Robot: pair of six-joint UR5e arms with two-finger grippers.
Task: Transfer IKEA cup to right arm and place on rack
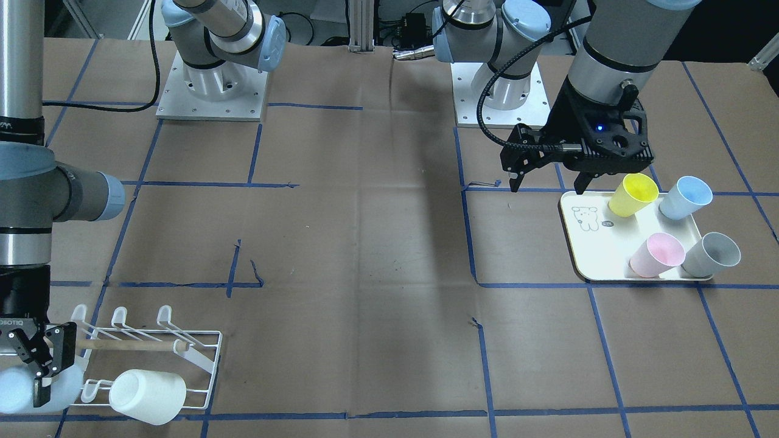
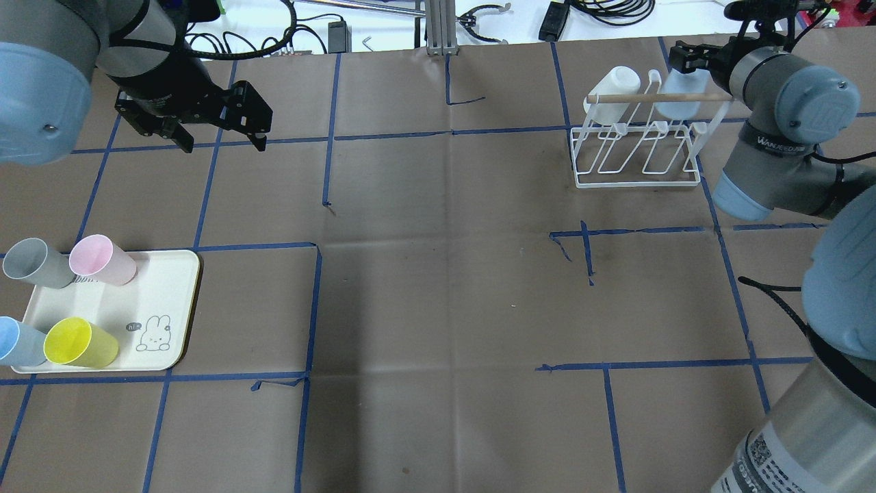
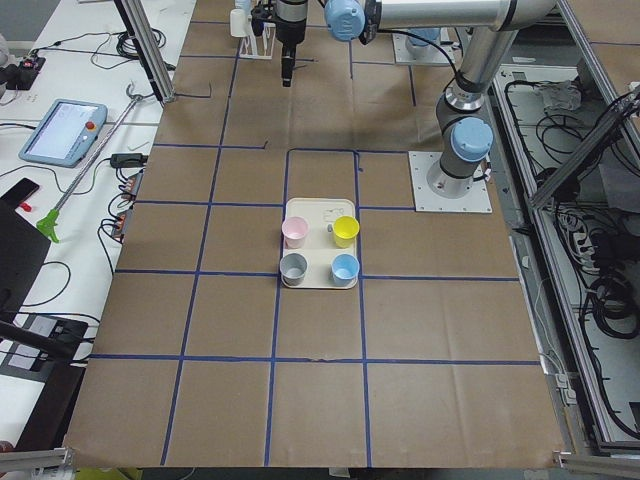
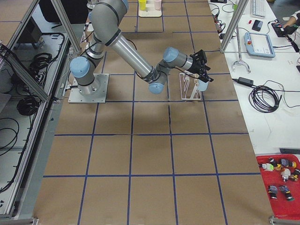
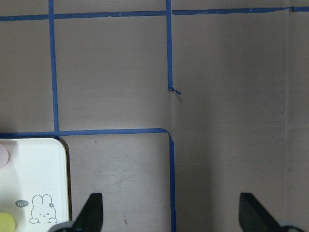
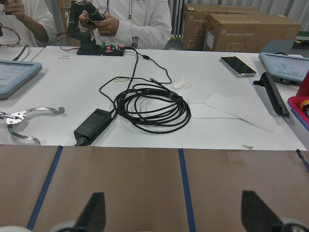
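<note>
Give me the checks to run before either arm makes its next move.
1. Right gripper open: ok. In its wrist view the fingers stand wide apart with nothing between them.
2. Pale blue cup seated on the rack: cannot tell. It sits at the rack's end by the dowel, but its prong is hidden.
3. White cup on the rack, apart from the right gripper: ok.
4. Left gripper open and empty: ok. It hovers beyond the tray and touches no cup.
5. Cups on the tray upright: ok, for the yellow cup, blue cup, pink cup and grey cup.
</note>
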